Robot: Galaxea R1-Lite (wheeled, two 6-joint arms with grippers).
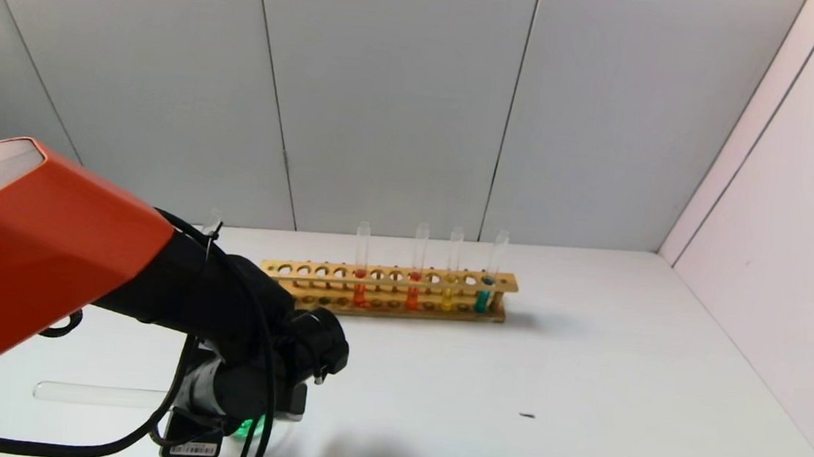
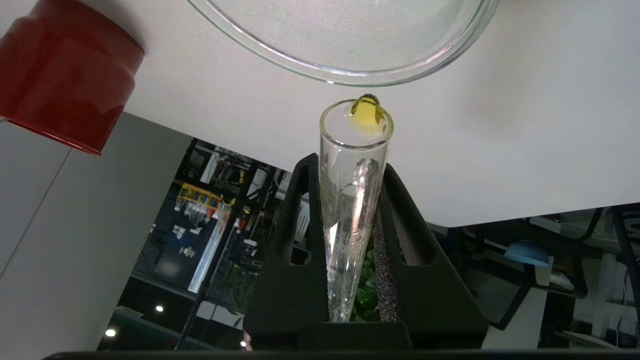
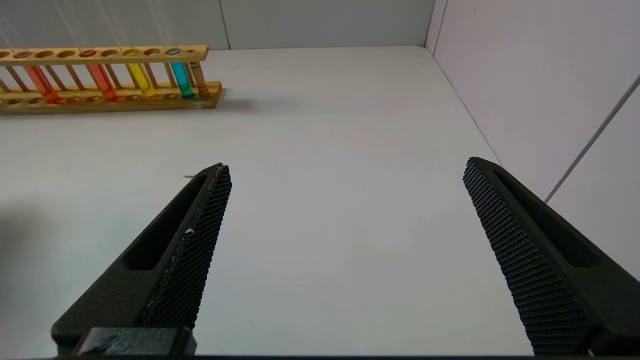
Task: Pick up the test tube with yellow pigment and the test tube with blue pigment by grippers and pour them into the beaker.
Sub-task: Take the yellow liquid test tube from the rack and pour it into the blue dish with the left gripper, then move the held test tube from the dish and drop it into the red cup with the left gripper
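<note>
My left gripper [image 2: 350, 162] is shut on the test tube with yellow pigment [image 2: 352, 200], tipped over. A lemon-yellow drop sits at the tube's mouth, just short of the rim of the clear glass beaker [image 2: 320, 76]. In the head view the tube [image 1: 98, 395] sticks out level from under my left wrist [image 1: 239, 383], and the beaker is hidden behind the arm. The test tube with blue pigment [image 1: 484, 294] stands at the right end of the wooden rack [image 1: 388, 277]; it also shows in the right wrist view [image 3: 180, 80]. My right gripper [image 3: 345, 167] is open and empty above bare table.
A dark red cup [image 2: 65, 75] stands beside the beaker. The rack also holds two orange tubes [image 1: 359, 291] and a golden-yellow tube [image 1: 448, 295]. A small dark speck [image 1: 527, 416] lies on the table. Grey walls close the back and right.
</note>
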